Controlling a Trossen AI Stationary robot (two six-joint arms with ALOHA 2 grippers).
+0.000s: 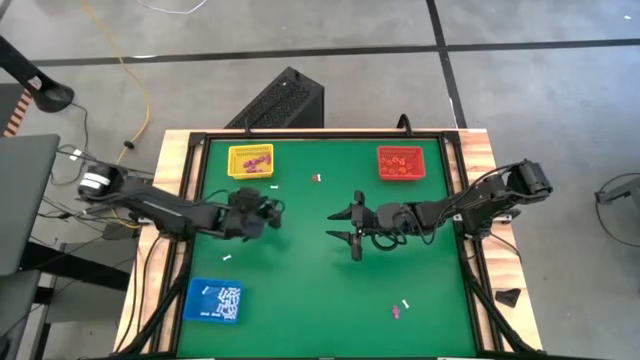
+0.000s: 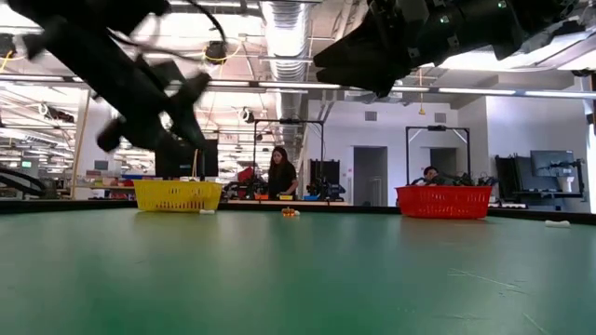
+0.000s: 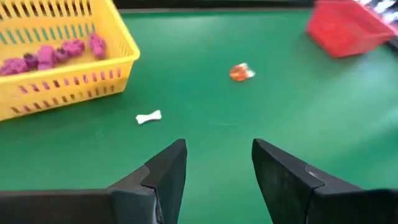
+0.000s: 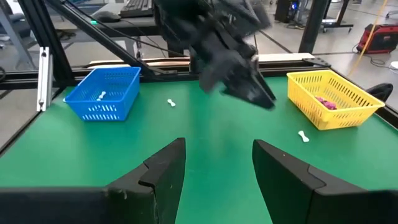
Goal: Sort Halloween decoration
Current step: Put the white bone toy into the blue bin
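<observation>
The decoration is tiny trinkets scattered on the green table. A white bone (image 3: pixel 148 117) lies by the yellow tray (image 1: pixel 250 160), and an orange one (image 3: pixel 240 72) lies between the yellow tray and the red tray (image 1: pixel 400 162). Another white bone (image 1: pixel 228 257) lies mid-left. A white one (image 1: pixel 405 303) and a purple one (image 1: pixel 396 312) lie near the front right. My left gripper (image 1: pixel 272 211) hovers open and empty left of centre, short of the white bone. My right gripper (image 1: pixel 334 224) hovers open and empty at centre, facing the left arm.
The yellow tray holds purple trinkets (image 3: pixel 50 55), the red tray holds orange ones, and the blue tray (image 1: pixel 213 300) at the front left holds white ones. The two grippers face each other a short way apart. People stand in the room behind the table (image 2: pixel 279 172).
</observation>
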